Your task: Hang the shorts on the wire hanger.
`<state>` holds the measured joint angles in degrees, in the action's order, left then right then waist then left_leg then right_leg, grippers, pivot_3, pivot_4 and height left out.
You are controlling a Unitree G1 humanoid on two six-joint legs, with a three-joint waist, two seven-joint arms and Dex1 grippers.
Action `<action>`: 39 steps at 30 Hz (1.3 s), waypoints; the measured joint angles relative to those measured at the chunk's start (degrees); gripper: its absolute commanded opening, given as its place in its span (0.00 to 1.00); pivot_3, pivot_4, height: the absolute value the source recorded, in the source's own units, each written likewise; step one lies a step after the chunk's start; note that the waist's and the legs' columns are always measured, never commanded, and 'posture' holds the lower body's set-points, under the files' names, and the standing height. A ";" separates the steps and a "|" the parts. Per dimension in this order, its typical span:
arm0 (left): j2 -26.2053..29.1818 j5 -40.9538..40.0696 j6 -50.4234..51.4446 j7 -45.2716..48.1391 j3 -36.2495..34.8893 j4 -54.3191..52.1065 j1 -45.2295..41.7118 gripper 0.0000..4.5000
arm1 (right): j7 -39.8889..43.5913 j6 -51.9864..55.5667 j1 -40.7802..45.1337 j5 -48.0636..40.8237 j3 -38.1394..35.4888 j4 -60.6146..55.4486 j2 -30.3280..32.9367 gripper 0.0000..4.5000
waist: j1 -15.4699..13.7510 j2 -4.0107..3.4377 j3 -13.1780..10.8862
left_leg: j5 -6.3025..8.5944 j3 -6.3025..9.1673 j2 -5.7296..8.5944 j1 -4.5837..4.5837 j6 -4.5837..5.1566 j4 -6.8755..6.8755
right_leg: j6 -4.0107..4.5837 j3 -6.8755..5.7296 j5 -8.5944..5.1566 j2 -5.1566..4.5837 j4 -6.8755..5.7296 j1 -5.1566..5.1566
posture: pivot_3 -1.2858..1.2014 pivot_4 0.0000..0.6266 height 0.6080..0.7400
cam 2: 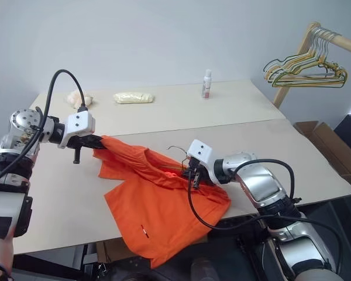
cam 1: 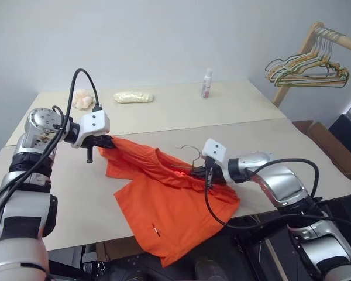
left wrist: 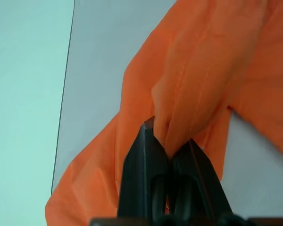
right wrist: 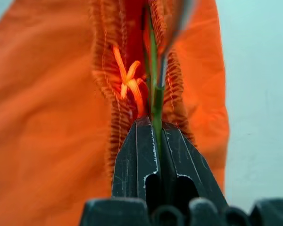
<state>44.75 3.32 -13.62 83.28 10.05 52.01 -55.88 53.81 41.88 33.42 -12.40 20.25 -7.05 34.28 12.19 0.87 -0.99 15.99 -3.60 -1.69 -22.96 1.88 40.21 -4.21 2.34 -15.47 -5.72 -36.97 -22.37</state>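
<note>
Shorts [cam 1: 164,205] half off table [cam 1: 58,199], wire hanger [cam 1: 191,153] poking from waistband.

A: What colour are the shorts [cam 1: 164,205]?
B: Bright orange — plain, with an orange drawstring at the ribbed waistband.
A: And the counter [cam 1: 164,111] under them?
B: Pale beige. The hangers [cam 1: 307,70] on the rack beyond it are yellow, green and pink — the wire hanger [cam 1: 191,152] in the shorts is green.
</note>
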 measured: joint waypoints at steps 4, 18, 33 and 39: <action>0.11 0.01 -0.27 0.03 0.00 -0.07 0.12 0.01 | 1.36 0.70 0.68 -0.61 -0.32 -0.01 0.82 0.00 | -0.20 0.00 0.00 | 0.00 0.00 0.00 -0.01 0.00 0.00 | 0.00 0.00 0.00 0.00 0.00 -0.01 | 0.44 0.00 1.00; -4.56 -1.15 2.56 -0.70 0.01 -6.10 3.07 0.60 | 6.97 12.27 11.37 -6.01 -0.29 -1.49 2.17 0.00 | -0.24 0.00 0.00 | 0.00 0.01 0.01 -0.02 0.00 0.01 | 0.00 -0.01 0.00 -0.02 0.00 -0.02 | 0.44 0.00 1.00; 6.04 -1.92 -5.88 8.22 0.71 -6.31 1.87 0.99 | 9.60 15.77 19.68 -11.08 -5.01 5.82 5.28 0.00 | -0.52 -0.02 -0.01 | 0.00 0.03 -0.03 -0.05 0.01 0.01 | 0.00 -0.10 0.00 -0.09 0.00 -0.01 | 0.44 0.00 1.00; -3.35 -9.98 1.30 8.49 -2.18 -12.80 -3.25 0.99 | 11.84 15.11 23.02 -10.90 -4.01 5.48 6.06 0.00 | -1.18 -0.01 -0.01 | 0.06 0.02 0.01 -0.24 0.09 0.08 | 0.00 -0.07 0.00 -0.12 0.01 -0.16 | 0.44 0.00 1.00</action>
<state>41.40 -6.65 -12.32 91.78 7.88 39.21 -59.12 65.65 56.99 56.43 -23.30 16.24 -1.57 40.34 11.01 0.86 -1.00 16.05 -3.58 -1.68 -23.19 1.97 40.29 -4.21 2.27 -15.47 -5.84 -36.95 -22.53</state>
